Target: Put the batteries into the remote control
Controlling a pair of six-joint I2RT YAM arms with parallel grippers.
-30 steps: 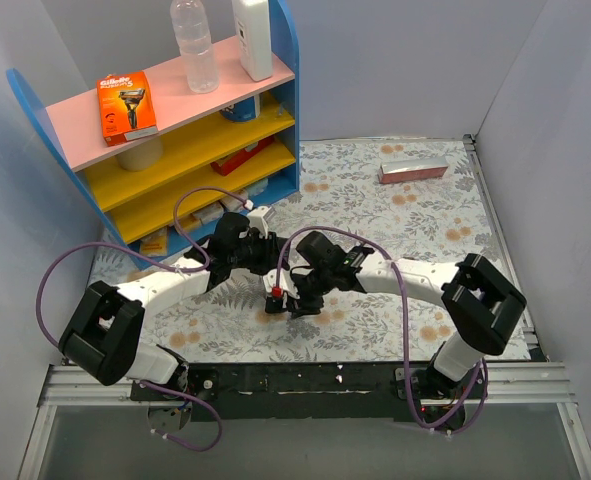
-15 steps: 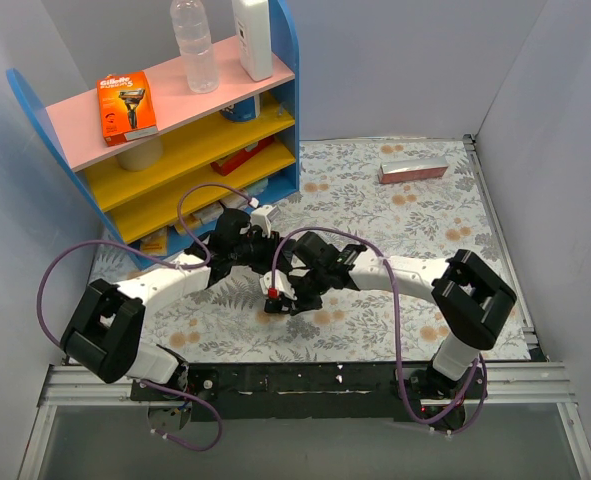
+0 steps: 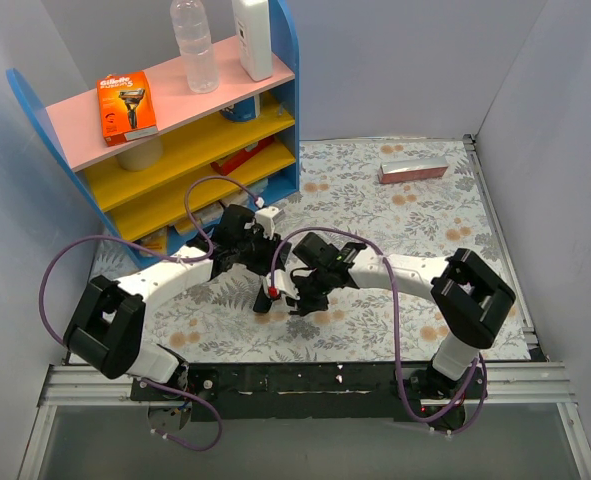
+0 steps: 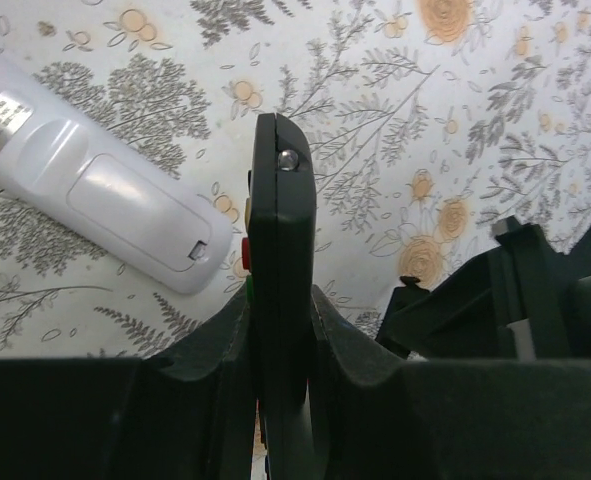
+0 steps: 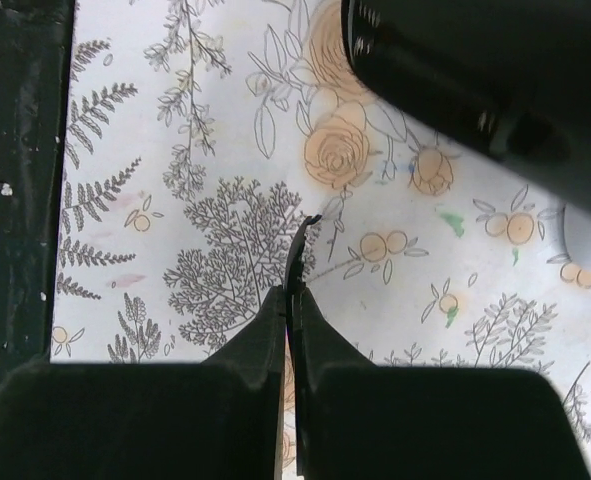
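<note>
My left gripper (image 4: pixel 280 300) is shut on a black remote control (image 4: pixel 280 200). The remote is held edge-on above the flowered table, with coloured buttons showing on its left side. In the right wrist view my right gripper (image 5: pixel 288 300) is shut on a thin, curved black cover plate (image 5: pixel 297 250) that sticks out past the fingertips. From above, the two grippers meet mid-table, left gripper (image 3: pixel 262 285) beside right gripper (image 3: pixel 297 290). A small red spot (image 3: pixel 273 292) shows between them; I cannot tell whether it is one of the batteries.
A white remote (image 4: pixel 95 190) lies back-up on the table left of the black one. The blue shelf unit (image 3: pixel 175 130) stands at the back left, and a pink box (image 3: pixel 412 170) lies at the back right. The right arm's black body (image 4: pixel 515 290) is close on the right.
My right gripper has shut on the thin black cover and drawn a little left. The left arm has shifted slightly right, still holding the black remote.
</note>
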